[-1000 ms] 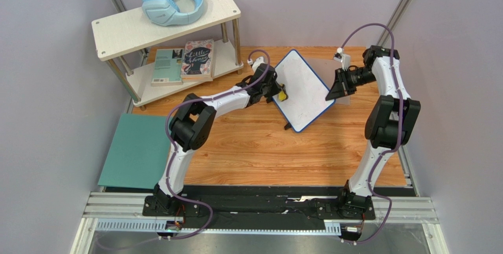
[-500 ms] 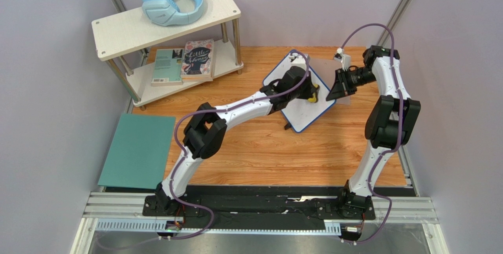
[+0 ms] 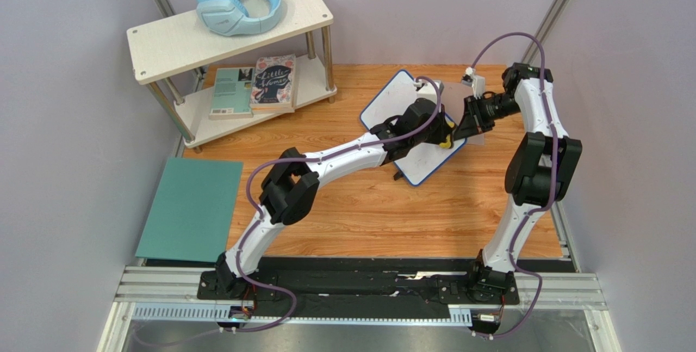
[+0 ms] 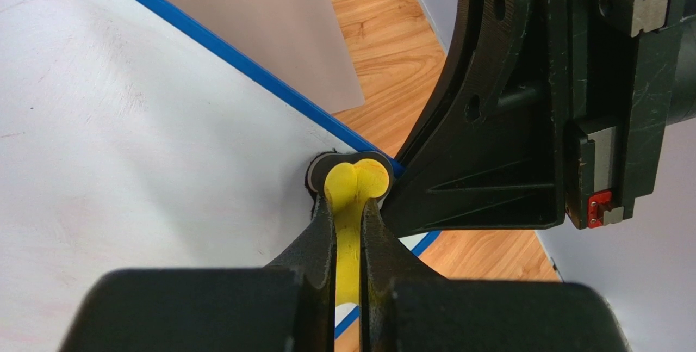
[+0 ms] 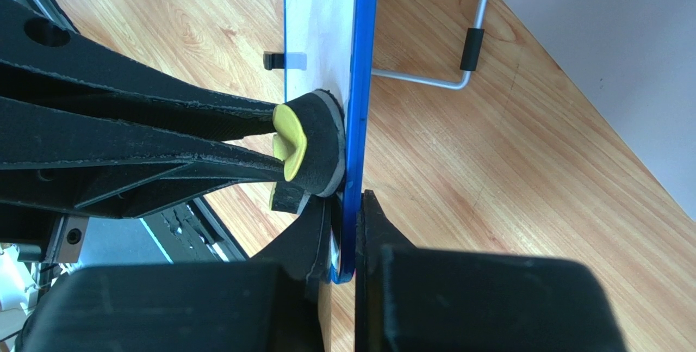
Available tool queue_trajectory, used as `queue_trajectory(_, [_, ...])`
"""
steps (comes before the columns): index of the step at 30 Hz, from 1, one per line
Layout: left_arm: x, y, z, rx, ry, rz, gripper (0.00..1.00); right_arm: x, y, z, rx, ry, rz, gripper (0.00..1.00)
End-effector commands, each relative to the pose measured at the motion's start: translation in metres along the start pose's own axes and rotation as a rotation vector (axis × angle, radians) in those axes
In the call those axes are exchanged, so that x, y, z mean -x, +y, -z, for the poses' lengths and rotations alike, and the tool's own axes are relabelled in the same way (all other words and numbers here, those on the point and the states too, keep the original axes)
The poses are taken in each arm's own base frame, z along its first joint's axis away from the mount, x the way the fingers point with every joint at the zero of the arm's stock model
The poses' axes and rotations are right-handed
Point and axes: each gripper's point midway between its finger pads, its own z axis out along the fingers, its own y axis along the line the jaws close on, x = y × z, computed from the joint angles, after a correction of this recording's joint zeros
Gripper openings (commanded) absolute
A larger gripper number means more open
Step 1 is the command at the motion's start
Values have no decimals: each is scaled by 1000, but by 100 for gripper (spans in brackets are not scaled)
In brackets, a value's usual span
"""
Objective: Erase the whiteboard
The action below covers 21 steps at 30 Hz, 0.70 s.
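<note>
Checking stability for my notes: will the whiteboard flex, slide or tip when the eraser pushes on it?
Probably stiff: the whiteboard looks straight-edged under the eraser. Thin, with a wire stand behind, it looks light and might slide or tip alone. The right gripper, shut on its frame, likely steadies it.

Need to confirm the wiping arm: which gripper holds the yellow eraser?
The left gripper: it is shut on the yellow eraser, whose pad sits against the whiteboard face. The right gripper is shut on the whiteboard's blue edge instead.

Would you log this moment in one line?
left gripper: shut on eraser | eraser: against whiteboard face | right gripper: shut on whiteboard edge
</note>
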Motion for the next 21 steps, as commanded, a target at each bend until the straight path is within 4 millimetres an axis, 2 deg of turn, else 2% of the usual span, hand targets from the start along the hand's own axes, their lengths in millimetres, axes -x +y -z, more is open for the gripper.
queue_trajectory(1, [-52, 5, -5, 45, 110, 25, 0, -7, 18, -2, 1, 98, 153, 0])
queue_trajectory(2, [-44, 10, -2, 61, 94, 33, 0, -7, 18, -1, 0, 99, 154, 0])
queue_trajectory(3, [-49, 23, 0, 95, 104, 40, 0, -7, 18, -1, -1, 100, 155, 0])
queue_trajectory(5, [-43, 52, 8, 168, 88, 72, 0, -8, 18, -1, -2, 100, 155, 0])
queue_trajectory(7, [-40, 71, 12, 207, 80, 95, 0, -7, 18, -1, 0, 97, 156, 0])
queue_trajectory(8, [-41, 91, 19, 248, 80, 120, 0, -7, 18, -1, 2, 96, 154, 0])
queue_trajectory(10, [-36, 111, 25, 281, 55, 155, 0, -6, 19, -1, 5, 91, 154, 0])
queue_trajectory(11, [-35, 131, 32, 318, 45, 185, 0, -5, 20, -1, 6, 89, 154, 0])
queue_trajectory(13, [-34, 150, 36, 352, 34, 219, 0, -5, 20, -2, 7, 91, 154, 0])
queue_trajectory(14, [-35, 169, 41, 388, 34, 253, 0, -5, 20, -1, 5, 91, 153, 0])
queue_trajectory(17, [-37, 193, 47, 426, 31, 302, 0, -6, 20, 0, 1, 94, 156, 0])
queue_trajectory(21, [-22, 226, 51, 486, 3, 304, 0, -7, 21, 1, -2, 99, 157, 0])
